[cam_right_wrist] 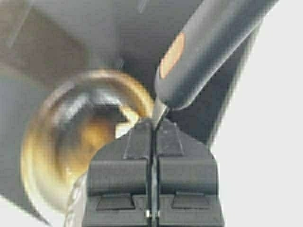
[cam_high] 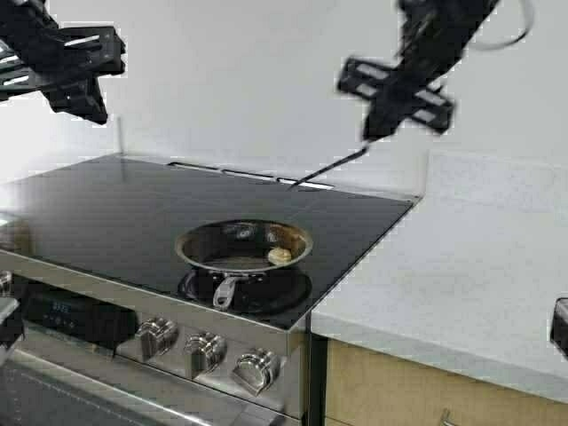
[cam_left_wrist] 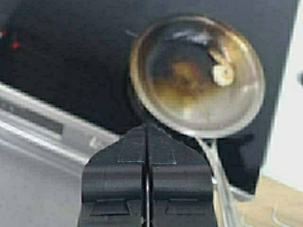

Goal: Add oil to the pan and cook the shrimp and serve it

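The right gripper point(cam_right_wrist: 152, 125) had its fingers point(cam_right_wrist: 173, 142) pinched tight on the thin metal stem of a spatula point(cam_right_wrist: 208, 52). The spatula had a thick grey handle with an orange spot on it. In the high view the right gripper point(cam_high: 371, 133) hung high over the back edge of the stove top, and the thin end of the tool point(cam_high: 328, 169) slanted down toward the glass, well above the pan. The left gripper point(cam_left_wrist: 147, 137) had its fingers point(cam_left_wrist: 131, 151) pressed together with nothing between them. It was parked high over the back left corner of the stove point(cam_high: 67, 67).

The pan point(cam_high: 244, 244) sat on the front right burner of the black stove top point(cam_high: 115, 204), with its short handle pointing to the front edge. The shrimp point(cam_high: 280, 256) lay inside, close to the right wall of the pan. The pan floor point(cam_left_wrist: 189, 80) looked brown and shiny, so oil was likely in already. No oil jug was in sight.

This looked like the cooking step. The next move would take the spatula away from the pan to put it down.

Three silver knobs point(cam_high: 206, 352) lined the front of the stove. A pale worktop point(cam_high: 453, 266) ran along its right edge, and a plain white wall point(cam_high: 240, 80) stood behind.
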Controlling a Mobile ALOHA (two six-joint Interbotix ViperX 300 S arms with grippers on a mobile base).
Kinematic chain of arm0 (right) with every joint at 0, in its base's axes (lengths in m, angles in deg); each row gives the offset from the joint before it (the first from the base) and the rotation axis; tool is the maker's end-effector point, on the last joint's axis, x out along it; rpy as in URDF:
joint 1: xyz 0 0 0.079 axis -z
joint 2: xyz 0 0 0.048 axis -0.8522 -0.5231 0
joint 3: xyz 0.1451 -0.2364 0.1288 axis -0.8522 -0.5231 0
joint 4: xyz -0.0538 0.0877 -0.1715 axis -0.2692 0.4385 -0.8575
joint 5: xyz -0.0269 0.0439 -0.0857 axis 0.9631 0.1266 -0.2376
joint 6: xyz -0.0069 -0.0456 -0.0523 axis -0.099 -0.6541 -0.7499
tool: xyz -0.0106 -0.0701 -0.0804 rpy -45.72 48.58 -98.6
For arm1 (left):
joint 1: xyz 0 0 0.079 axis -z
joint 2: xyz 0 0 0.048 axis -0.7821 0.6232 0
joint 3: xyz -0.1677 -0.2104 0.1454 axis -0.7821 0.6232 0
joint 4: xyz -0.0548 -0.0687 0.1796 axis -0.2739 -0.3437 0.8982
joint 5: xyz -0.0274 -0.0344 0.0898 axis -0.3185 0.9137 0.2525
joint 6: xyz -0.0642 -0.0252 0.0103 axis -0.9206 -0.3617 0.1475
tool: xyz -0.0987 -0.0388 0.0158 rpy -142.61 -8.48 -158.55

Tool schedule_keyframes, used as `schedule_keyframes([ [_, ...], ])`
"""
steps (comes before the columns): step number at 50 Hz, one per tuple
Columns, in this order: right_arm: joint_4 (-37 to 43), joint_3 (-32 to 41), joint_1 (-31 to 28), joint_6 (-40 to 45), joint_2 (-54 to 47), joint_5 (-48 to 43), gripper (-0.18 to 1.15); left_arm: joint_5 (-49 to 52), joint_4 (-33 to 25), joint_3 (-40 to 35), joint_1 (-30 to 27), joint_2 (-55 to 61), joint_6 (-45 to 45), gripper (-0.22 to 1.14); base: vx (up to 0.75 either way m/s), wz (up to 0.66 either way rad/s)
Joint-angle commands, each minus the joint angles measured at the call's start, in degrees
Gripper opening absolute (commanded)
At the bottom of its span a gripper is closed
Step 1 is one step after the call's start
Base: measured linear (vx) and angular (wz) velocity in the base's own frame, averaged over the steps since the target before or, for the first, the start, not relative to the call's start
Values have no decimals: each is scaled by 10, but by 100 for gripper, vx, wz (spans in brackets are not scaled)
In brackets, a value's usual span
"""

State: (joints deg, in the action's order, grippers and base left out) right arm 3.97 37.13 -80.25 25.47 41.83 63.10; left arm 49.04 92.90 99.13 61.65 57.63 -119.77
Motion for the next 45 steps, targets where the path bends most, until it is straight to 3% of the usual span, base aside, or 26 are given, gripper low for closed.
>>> schedule_keyframes([
  [1, -20, 0, 68, -11, 93, 86, 8, 0, 0, -9, 0, -9, 2, 4, 0, 0],
  [17, -80, -2, 299, -36, 157, 318, 8, -1, 2, -7, 0, -14, 2, 4, 0, 0],
  [31, -134, -22, 456, -50, 139, 374, 8, 0, 2, -8, 0, -14, 2, 4, 0, 0],
  [45, -145, -10, 578, -110, 33, 448, 8, 0, 2, -7, 0, -9, 2, 4, 0, 0],
])
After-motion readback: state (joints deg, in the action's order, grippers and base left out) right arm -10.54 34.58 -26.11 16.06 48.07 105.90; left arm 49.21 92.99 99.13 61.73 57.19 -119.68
